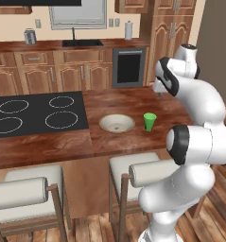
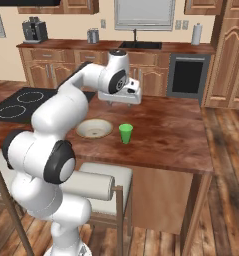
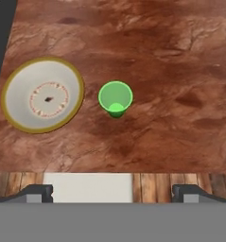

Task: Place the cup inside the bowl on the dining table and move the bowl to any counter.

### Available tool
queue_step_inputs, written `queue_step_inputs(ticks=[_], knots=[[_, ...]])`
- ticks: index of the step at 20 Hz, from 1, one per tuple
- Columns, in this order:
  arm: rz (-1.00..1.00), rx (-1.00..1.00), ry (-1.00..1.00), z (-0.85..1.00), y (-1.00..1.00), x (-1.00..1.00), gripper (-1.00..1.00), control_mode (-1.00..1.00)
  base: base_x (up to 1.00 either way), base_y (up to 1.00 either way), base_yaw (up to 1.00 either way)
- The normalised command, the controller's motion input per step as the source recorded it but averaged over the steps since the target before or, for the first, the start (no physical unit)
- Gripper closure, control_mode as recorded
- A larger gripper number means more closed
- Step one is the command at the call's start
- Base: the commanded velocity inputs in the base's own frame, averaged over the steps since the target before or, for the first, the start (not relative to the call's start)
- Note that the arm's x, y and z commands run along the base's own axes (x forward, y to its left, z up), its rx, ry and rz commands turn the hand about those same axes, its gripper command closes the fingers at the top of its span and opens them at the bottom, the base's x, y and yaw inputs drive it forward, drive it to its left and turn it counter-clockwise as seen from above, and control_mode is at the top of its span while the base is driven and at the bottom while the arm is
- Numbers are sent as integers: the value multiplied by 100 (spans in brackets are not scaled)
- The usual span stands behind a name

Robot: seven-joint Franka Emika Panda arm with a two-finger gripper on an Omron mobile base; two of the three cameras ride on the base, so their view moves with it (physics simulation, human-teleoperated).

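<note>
Hand (image 3: 112, 191) hangs high over the desk (image 3: 180, 71), a glossy reddish-brown wooden island top, fingers spread full wide w/ nothing btwn them. Fingertips (image 3: 36, 193) sit at opposite sides of the hand view's bottom.

Small bright green tapered cup (image 3: 115, 98) stands upright straight ahead of and below the hand, clear of both tips. Shallow round cream bowl w/ tan rim (image 3: 42, 94) lies just beside the cup, on the hand view's left, not touching; that view shows its faint ring pattern and a dark centre spot, which base views don't resolve.

Base views add what hand view lacks: black four-ring cooktop (image 1: 36, 113) inset past the bowl, white-cushioned wooden stools (image 1: 31, 194) at the near edge, back wall worktop w/ sink (image 1: 82, 43), grey canister (image 1: 30, 36).

Near desk edge runs close below the cup in hand view, w/ a stool cushion under it. Wide bare wood on the cup's far side from the bowl. No readable writing anywhere.
</note>
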Motion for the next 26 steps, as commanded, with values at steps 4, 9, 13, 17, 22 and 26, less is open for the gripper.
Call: queue_step_inputs(ticks=[4, 9, 13, 17, 22, 26], knots=[[0, 0, 0, -1, -9, 28, -100, -100, 0, 0, 0], [0, 0, 0, -1, -7, 27, -100, -100, 0, 0, 0], [0, 0, 0, 0, -6, 26, -100, -100, 0, 0, 0], [0, 0, 0, 0, -5, 26, -100, -100, 0, 0, 0], [0, 0, 0, 0, -5, 24, -100, -100, 0, 0, 0], [0, 0, 0, 0, -5, 24, -100, -100, 0, 0, 0]])
